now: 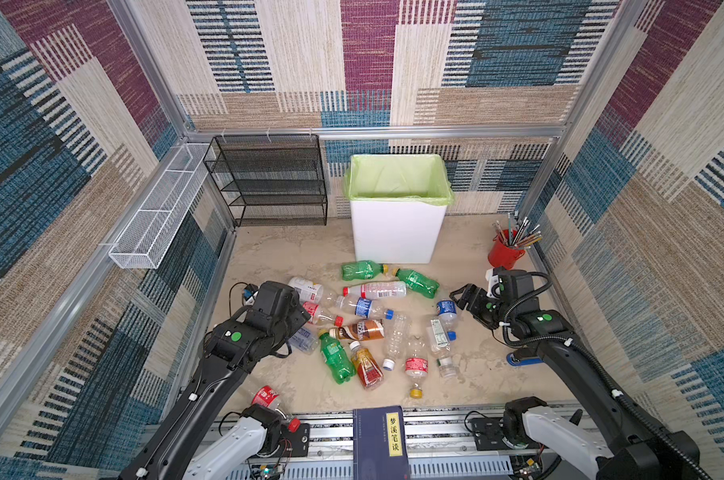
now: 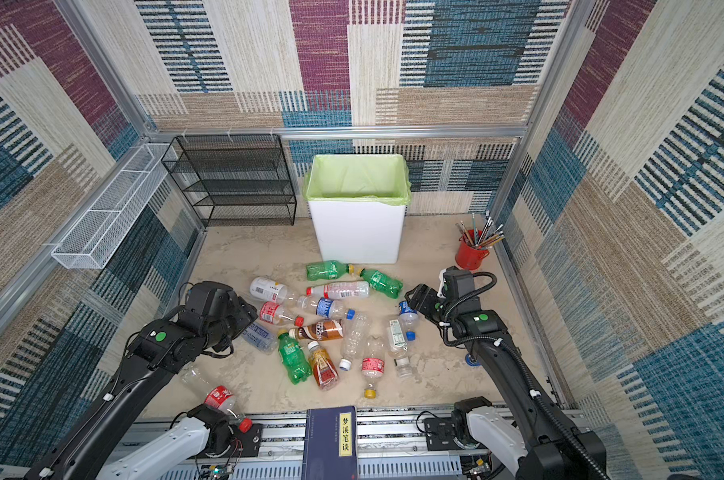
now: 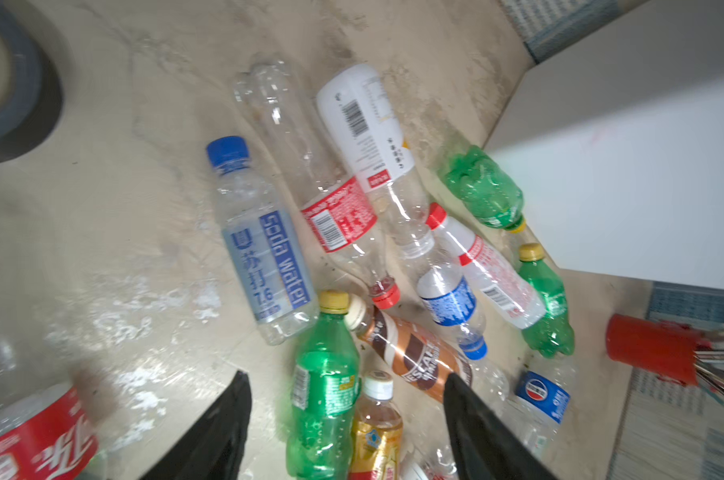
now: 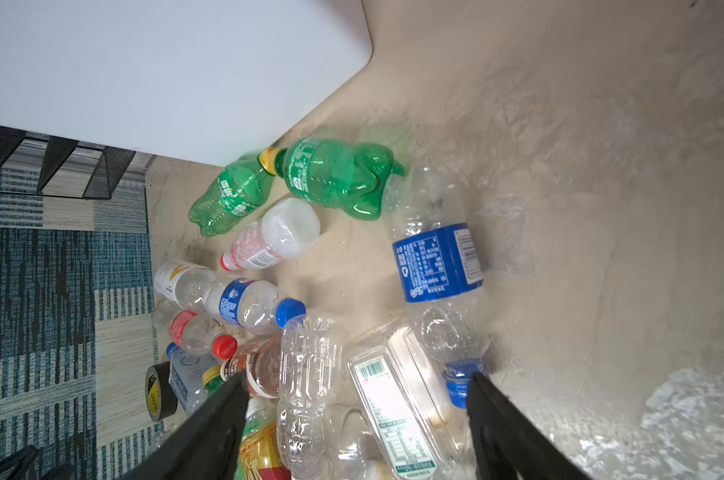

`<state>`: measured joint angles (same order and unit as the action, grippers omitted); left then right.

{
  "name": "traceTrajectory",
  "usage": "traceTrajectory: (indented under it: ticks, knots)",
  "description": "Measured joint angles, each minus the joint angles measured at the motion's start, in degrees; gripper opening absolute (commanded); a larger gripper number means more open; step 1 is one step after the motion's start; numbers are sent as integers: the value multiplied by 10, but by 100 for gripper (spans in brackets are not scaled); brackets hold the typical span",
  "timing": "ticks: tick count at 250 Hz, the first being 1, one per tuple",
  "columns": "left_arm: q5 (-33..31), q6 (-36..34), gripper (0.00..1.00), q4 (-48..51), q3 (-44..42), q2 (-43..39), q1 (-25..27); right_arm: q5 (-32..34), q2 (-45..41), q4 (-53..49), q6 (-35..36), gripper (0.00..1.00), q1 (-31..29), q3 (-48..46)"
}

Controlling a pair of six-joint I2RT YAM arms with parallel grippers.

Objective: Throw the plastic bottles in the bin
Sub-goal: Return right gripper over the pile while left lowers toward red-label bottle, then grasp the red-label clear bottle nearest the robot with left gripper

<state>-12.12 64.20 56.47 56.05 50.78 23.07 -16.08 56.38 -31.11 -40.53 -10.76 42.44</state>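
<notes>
Plastic bottles (image 1: 362, 330) strewn between left hand (image 3: 345, 376), right hand (image 4: 357, 377); jaws apart.

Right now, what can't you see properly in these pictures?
- Inside of the bin: in both top views its front wall hides the bottom, so what's inside cannot be told.
- Soda water bottle: in a top view, half under the left arm.
- Blue thing: in a top view, mostly under the right arm; unclear what it is.
- Cola bottle: left wrist view, cut off by the edge and blurred.
</notes>
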Motion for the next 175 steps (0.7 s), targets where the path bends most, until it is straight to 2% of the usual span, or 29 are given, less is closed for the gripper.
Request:
traceTrajectory:
  ticks: [79,121,175]
  knots:
    - [-27,47,80,149,-2,21,-65,-3,-11,3,-14,84,0,-29]
    - [-23,59,77,164,-28,20,-109,-2,-21,13,-16,84,0,-31]
    - [30,63,73,164,-81,35,-172,2,-27,18,-25,85,0,-31]
